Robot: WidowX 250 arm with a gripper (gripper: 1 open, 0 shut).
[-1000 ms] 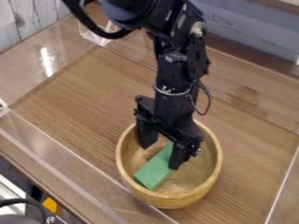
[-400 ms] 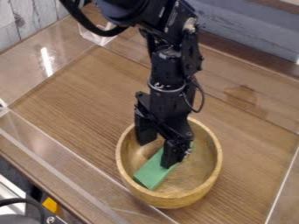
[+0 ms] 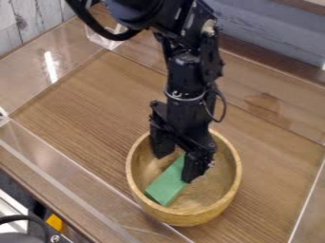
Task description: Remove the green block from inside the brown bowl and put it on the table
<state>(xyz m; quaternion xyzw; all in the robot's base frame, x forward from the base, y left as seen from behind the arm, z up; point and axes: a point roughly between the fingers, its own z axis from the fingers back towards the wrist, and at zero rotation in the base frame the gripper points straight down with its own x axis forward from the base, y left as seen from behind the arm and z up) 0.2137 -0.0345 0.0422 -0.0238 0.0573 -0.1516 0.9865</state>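
The light tan brown bowl [image 3: 223,195] sits on the wood-grain table [image 3: 89,114] near the front right. Inside it the bright green block [image 3: 166,187] lies flat and slanted, its upper end hidden behind a finger. My black gripper [image 3: 178,160] points straight down into the bowl, its jaws open with one finger at the bowl's left side and the other over the block's upper end. Nothing is gripped between the fingers.
Clear acrylic walls [image 3: 51,52] edge the table at the left and the front. The black arm [image 3: 184,57] rises from the bowl toward the top of the view. Bare tabletop lies left of and behind the bowl.
The gripper has rolled slightly about its vertical line while staying inside the bowl. The block and bowl have not moved.
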